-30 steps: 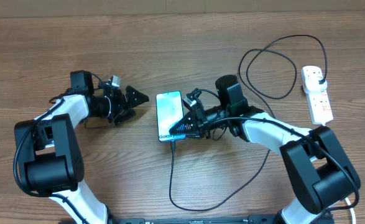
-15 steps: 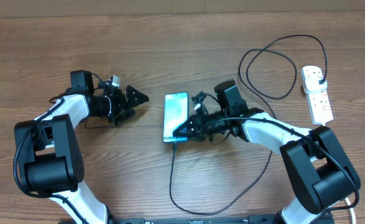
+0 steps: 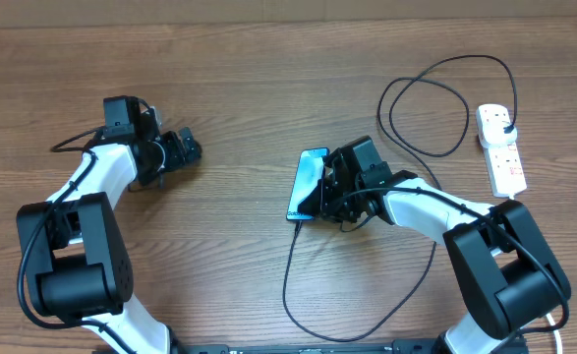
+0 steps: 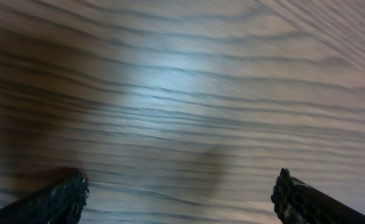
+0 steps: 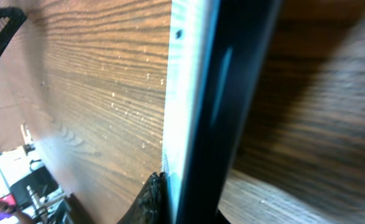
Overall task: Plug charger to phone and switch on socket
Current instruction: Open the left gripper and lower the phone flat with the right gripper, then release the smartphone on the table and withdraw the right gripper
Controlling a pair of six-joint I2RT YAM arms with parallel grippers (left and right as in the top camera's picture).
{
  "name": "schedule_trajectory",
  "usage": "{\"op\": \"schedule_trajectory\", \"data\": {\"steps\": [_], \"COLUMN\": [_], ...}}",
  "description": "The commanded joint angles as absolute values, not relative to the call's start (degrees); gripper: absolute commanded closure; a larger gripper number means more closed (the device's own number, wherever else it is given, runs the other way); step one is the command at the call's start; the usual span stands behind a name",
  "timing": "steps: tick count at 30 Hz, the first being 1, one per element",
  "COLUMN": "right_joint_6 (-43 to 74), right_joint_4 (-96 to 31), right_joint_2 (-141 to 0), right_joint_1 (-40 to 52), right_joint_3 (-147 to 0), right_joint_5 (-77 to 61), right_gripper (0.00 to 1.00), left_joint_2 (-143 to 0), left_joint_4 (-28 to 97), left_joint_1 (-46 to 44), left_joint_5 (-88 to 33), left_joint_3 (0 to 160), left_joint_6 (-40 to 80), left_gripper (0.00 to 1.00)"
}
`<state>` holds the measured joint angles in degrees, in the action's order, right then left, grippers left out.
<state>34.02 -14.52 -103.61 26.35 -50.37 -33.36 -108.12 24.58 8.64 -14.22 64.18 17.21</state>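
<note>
We see the phone (image 3: 308,183) near the middle of the tabletop (image 3: 268,79), tipped up on one long edge, its lit blue screen turned up and toward the left edge. The right pincer (image 3: 324,197) sits against the phone's right side, clamped on it. In the right wrist view the phone runs edge-on through the frame, and one black fingertip (image 5: 150,198) presses on its screen side.

The charger (image 3: 290,275) meets the phone's near end. Its cable drops toward the near edge, curves right, then loops up to its plug in the socket (image 3: 504,157), which lies by the right edge toward the far corner.

The left pincer (image 3: 184,147) hovers well apart from the phone, toward the left edge. Its fingertips (image 4: 64,199) are spread wide over bare wood.
</note>
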Motion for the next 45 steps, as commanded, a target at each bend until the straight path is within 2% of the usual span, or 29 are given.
{"op": "schedule_trajectory", "data": {"steps": [1,3,12,34,36,45], "right_joint_6": [32.5,32.4,32.4,32.5,32.5,32.5], "right_joint_4": [-14.6,-14.6,-14.7,-15.2,-15.6,-16.2], "right_joint_2": [-103.3,-103.3,-103.3,-103.3,-103.3,-103.3], "right_joint_1": [26.5,26.5,26.5,26.5,26.5,26.5], "right_joint_3": [-50.7,-50.7,-50.7,-50.7,-50.7,-50.7], "right_joint_5": [-26.5,-26.5,-26.5,-20.1,-18.6,-16.3], "right_gripper": [0.89,0.89,0.74,0.72,0.68,0.65], "left_joint_2": [-111.3,-111.3,-111.3,-111.3,-111.3,-111.3], "left_joint_4": [26.1,26.1,26.1,26.1,26.1,26.1], "left_joint_1": [9.0,9.0,9.0,9.0,9.0,9.0], "left_joint_5": [-5.4,-5.4,-5.4,-5.4,-5.4,-5.4], "left_joint_3": [61.8,61.8,61.8,61.8,61.8,61.8], "left_joint_6": [17.4,17.4,17.4,17.4,17.4,17.4], "left_gripper": [0.0,0.0,0.0,0.0,0.0,0.0]}}
